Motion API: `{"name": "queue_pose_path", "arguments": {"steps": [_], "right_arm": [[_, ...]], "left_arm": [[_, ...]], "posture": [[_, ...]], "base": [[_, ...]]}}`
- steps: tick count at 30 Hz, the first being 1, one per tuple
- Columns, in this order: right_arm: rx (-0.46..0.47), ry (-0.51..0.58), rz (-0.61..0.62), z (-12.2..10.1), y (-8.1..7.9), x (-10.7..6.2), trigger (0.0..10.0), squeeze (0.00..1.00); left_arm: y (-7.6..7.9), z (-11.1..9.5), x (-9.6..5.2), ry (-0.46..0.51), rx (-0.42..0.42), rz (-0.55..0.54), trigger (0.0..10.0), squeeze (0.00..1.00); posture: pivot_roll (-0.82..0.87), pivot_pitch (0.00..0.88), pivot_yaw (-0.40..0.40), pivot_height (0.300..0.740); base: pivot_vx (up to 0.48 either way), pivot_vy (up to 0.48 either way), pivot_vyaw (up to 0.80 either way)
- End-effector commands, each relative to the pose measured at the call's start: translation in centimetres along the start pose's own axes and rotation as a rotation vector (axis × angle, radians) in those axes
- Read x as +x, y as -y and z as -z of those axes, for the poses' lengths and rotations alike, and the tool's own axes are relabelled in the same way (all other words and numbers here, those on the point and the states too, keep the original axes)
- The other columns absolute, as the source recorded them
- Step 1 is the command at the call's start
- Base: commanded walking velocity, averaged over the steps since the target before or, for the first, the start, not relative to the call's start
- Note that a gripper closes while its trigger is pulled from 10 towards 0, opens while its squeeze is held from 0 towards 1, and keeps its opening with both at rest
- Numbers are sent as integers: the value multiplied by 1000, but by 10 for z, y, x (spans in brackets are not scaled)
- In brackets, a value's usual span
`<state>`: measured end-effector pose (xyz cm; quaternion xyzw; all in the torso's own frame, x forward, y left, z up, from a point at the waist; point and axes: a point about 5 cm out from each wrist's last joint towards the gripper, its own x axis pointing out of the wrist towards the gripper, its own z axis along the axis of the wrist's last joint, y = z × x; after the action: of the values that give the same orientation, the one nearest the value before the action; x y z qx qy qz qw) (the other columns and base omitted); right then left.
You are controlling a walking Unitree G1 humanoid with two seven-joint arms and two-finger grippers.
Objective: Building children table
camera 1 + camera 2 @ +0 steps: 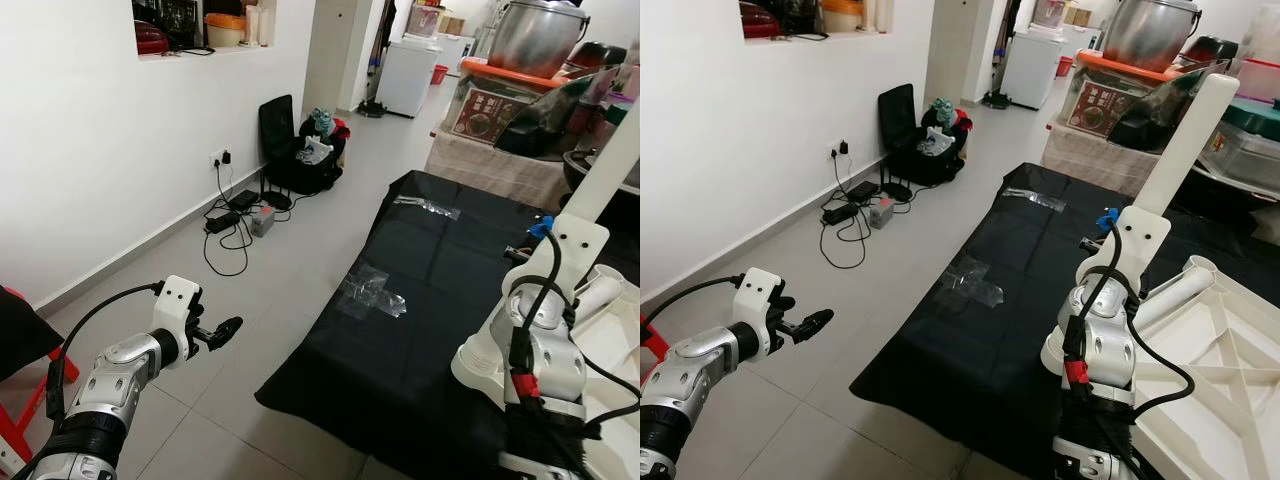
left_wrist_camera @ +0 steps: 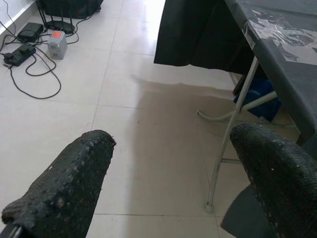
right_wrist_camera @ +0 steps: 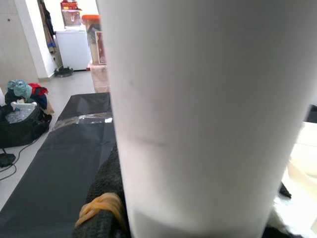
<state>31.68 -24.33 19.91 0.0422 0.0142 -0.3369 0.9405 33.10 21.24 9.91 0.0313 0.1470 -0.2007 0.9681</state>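
Note:
My right gripper (image 3: 193,210) is shut on a white table leg (image 1: 1185,150), which it holds upright and slightly tilted above the black-covered table (image 1: 990,330). In the right wrist view one black finger (image 3: 104,203) with a yellow band presses against the leg. The white children's table top (image 1: 1220,400) lies upside down at the right, with its ribs showing. Another white leg (image 1: 1180,290) rests at its far corner. My left gripper (image 1: 222,330) hangs open over the floor, left of the table, holding nothing.
Strips of clear tape lie on the black cloth. Cables and a power strip (image 1: 235,215) sprawl by the left wall, next to a black bag (image 1: 305,160). A red chair (image 1: 20,345) stands at far left. A large pot and boxes (image 1: 535,35) crowd the back right.

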Motion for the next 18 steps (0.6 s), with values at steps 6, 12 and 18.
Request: {"name": "queue_pose_path", "arguments": {"steps": [6,12,18], "right_arm": [[-90,-259,81,63,22,2,10000,388],[-97,-242,74,60,20,2,10000,553],[-92,-190,55,50,19,3,10000,110]], "left_arm": [[1,2,1,-16,9,10,10000,0],[0,1,1,-17,10,11,10000,0],[-2,0,1,-16,14,10,10000,0]], "posture": [[37,0,-89,740],[37,0,-86,740],[37,0,-83,740]], "base": [[0,0,0],[0,0,0],[0,0,0]]}}
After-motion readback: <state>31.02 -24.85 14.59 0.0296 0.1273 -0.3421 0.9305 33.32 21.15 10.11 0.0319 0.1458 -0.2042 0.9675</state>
